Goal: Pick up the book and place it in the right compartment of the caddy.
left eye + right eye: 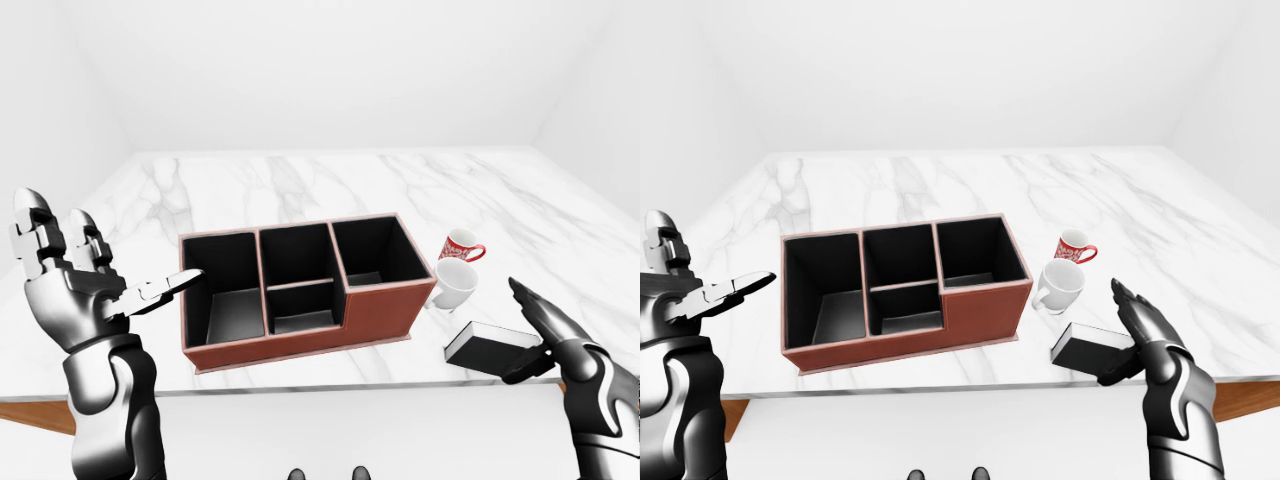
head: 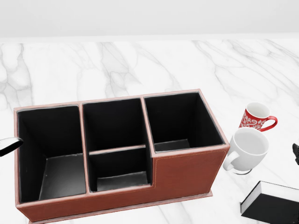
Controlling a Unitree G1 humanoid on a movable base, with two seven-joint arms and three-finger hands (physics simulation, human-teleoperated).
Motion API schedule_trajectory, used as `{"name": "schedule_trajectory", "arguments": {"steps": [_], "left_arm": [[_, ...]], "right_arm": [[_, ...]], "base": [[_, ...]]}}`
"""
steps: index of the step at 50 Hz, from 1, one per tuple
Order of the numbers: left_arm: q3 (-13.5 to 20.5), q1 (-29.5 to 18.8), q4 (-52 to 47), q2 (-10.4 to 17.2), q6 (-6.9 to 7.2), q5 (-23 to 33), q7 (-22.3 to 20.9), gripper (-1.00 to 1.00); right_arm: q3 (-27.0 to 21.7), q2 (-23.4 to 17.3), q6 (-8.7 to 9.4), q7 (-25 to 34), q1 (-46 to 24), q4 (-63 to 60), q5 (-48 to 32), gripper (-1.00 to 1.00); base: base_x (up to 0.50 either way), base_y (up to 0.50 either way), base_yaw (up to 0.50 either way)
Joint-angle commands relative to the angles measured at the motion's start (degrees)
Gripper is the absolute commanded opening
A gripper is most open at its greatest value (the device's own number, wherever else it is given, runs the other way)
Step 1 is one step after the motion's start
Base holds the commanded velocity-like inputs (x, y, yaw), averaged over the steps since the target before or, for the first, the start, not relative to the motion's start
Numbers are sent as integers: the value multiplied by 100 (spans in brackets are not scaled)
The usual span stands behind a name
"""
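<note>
Standing upright near the near-right edge of the marble counter (image 1: 300, 185), the black book (image 1: 490, 347) sits just outside the caddy (image 1: 300, 335), well apart from its right end. The caddy is a reddish-brown box with black lining, and all of its compartments, the right one included, hold nothing. Between caddy and book stand a white mug (image 2: 247, 149) and, just beyond it, a red patterned mug (image 2: 254, 116); the two look to be touching, though the angle makes that hard to confirm. The right hand (image 1: 1140, 335) hovers at the book's right side with fingers extended and close together, gripping nothing; whether its thumb touches the cover is unclear. The left hand (image 1: 75, 275) is raised beside the caddy's left end, fingers splayed wide and empty.
</note>
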Motion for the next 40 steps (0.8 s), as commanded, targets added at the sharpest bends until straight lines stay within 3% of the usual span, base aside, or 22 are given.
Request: {"name": "schedule_trajectory", "arguments": {"steps": [1,35,36,38,40], "left_arm": [[5,-4,-23,6,0,-5,8,100],[5,-15,87,23,0,-4,5,100],[7,-15,82,22,0,-5,6,100],[9,-15,70,23,0,-5,8,100],[11,-13,61,21,0,-6,8,100]], "right_arm": [[105,-48,0,-88,-41,281,72,100],[362,-10,0,44,119,730,-103,100],[375,5,0,74,145,729,-104,42],[373,9,0,81,147,728,-121,-100],[348,14,0,119,151,664,-108,-100]], "base": [[0,0,0],[0,0,0],[0,0,0],[0,0,0],[0,0,0]]}}
